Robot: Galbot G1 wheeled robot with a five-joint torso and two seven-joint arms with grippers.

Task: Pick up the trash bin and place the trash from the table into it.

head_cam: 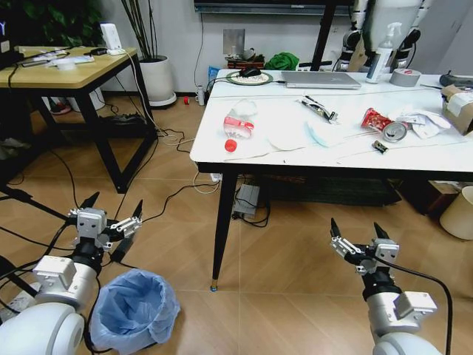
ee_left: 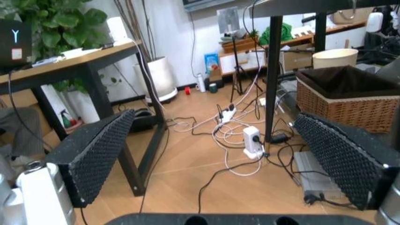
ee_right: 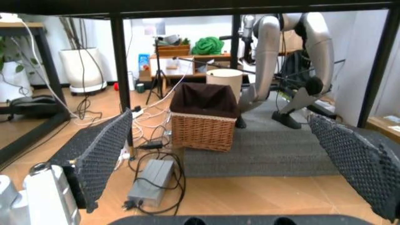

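The trash bin (head_cam: 133, 310), lined with a crinkly light-blue bag, stands on the floor at the lower left. My left gripper (head_cam: 114, 205) hovers open just above and behind it, holding nothing. My right gripper (head_cam: 355, 225) is open and empty, low in front of the white table (head_cam: 310, 159). Trash lies on the table: a clear plastic bottle with a red label (head_cam: 239, 124), a red cap (head_cam: 230, 145), flat white paper (head_cam: 292, 134), a red can (head_cam: 384, 126), crumpled white paper (head_cam: 425, 122) and a torn cardboard box (head_cam: 460, 107). Each wrist view looks out between spread pads (ee_left: 93, 154) (ee_right: 97, 154).
A laptop (head_cam: 319, 79), spray bottle (head_cam: 380, 59) and grey tape roll (head_cam: 405, 77) sit at the table's back. A yellow wooden table (head_cam: 66, 74) stands on the left. Cables (head_cam: 170, 200) trail over the floor. A cream bucket (head_cam: 460, 213) and wicker basket (ee_right: 203, 119) stand under the table.
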